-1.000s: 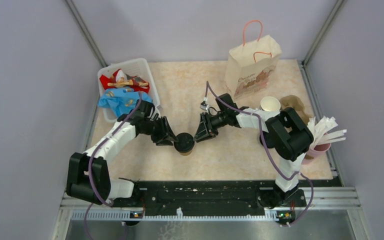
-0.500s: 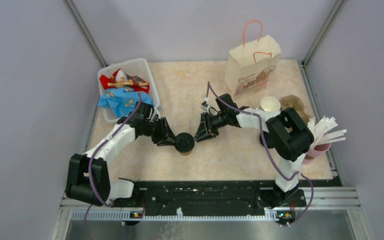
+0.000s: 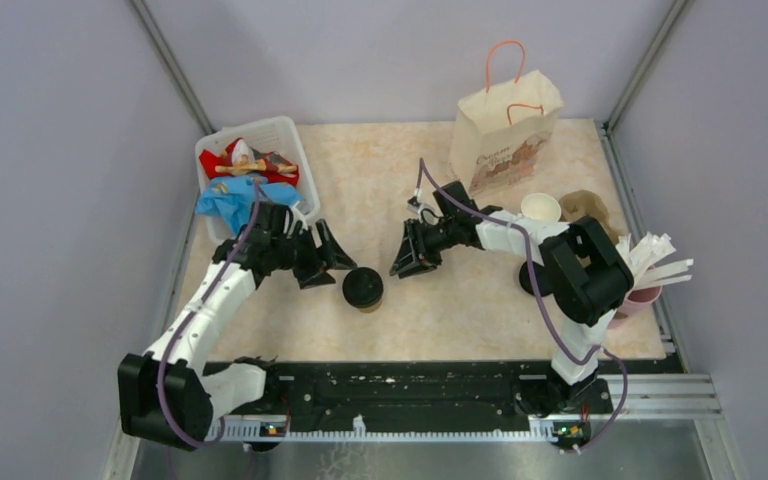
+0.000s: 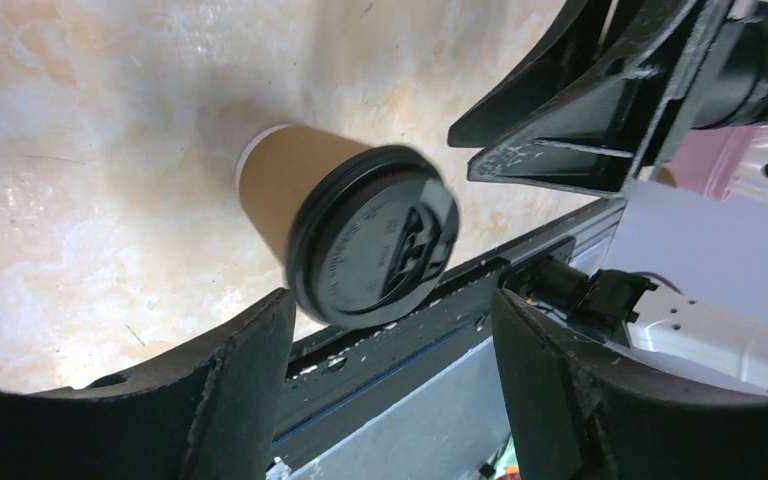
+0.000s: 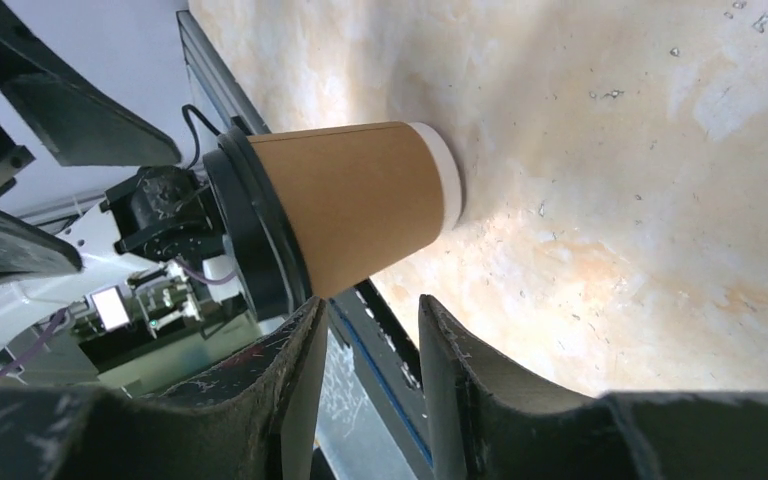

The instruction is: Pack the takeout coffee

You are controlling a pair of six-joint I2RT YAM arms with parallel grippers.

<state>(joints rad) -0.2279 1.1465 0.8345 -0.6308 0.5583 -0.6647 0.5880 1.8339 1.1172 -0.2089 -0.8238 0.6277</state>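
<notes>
Cup (image 3: 363, 288) on mottled tabletop (image 3: 460, 310), grey walls (image 3: 380, 50)

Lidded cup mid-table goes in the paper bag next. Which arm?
Right, probably: right gripper sits open beside the lidded cup, and the paper bag stands on its side. Left gripper: equally near, farther from the bag.

Paper bags: one paper bag (image 3: 505, 135) stood on the worktop (image 3: 460, 310).
Brown cups: two; a lidded cup (image 4: 280, 190) well to the near left of the bag, an open cup (image 3: 540, 208) just on its near side.
Black lids: two black lids (image 4: 375, 250) showed.
Baskets: one white basket (image 3: 285, 135), left of the bag.
Pulp trays: one pulp tray (image 3: 592, 208), near right of the bag.
Pink cups: one pink cup (image 3: 635, 300); its white sticks (image 3: 655, 262) were too bunched to count.
Pincers: two, the left pincer (image 3: 325, 262) and the right pincer (image 3: 410, 268).
</notes>
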